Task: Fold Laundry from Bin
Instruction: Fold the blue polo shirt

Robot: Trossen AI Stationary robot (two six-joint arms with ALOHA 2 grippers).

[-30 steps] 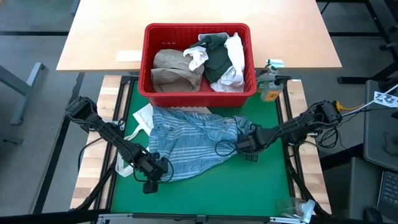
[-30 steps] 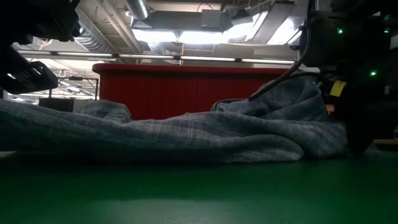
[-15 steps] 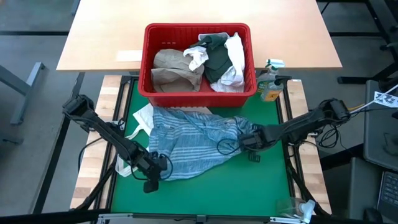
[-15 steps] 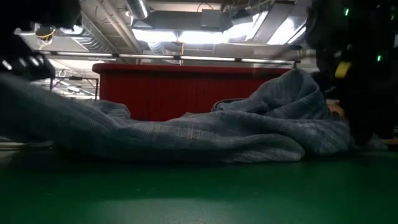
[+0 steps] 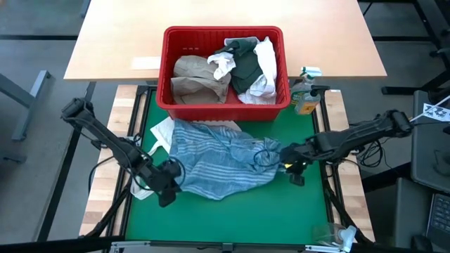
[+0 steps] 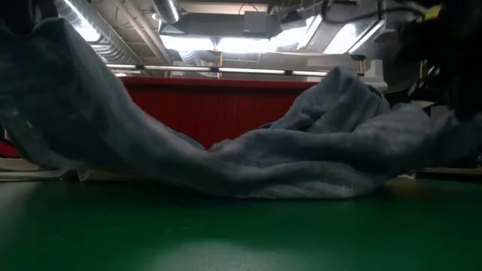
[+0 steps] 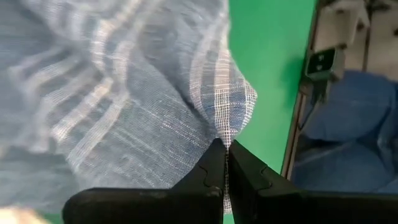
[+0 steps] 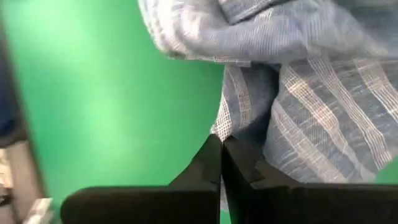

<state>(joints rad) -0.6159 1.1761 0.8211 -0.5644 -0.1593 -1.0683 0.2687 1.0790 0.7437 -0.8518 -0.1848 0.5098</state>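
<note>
Garment in work: blue-striped cloth (image 5: pixel 218 163), centre of the high view, out of the bin and lying crumpled on the green mat (image 5: pixel 281 211). Not yet flat; no fold made.

Left gripper (image 5: pixel 167 187): lower left of centre in the high view, at the cloth's left edge. Left wrist view shows the fingers (image 7: pixel 208 171) pressed together on a pinch of the striped fabric, a small peak of cloth standing out of the tips.

Right gripper (image 5: pixel 290 156): right of centre in the high view, at the cloth's right edge. Right wrist view shows the jaws closed on a corner of the same cloth.

Cloth shape: in the low view both ends rise off the mat, toward upper left and upper right of the frame, and the middle sags onto the green surface. Judged as a two-handed lift or spread.

Bin (image 5: pixel 167 70): red, upper centre of the high view, just beyond the mat. Holds a tan shirt (image 5: pixel 195 79) on its left side, a dark green-grey top (image 5: pixel 247 70) and white pieces (image 5: pixel 266 60) on its right.

Other: a white item (image 5: pixel 160 133) lies partly under the cloth's left side; a spray bottle (image 5: pixel 305 95) stands right of the bin.

Progress: early. One garment out and gripped at two edges; nothing folded; several pieces left in the bin.

Left to do: spread the cloth flat, fold it, then repeat for the rest.
</note>
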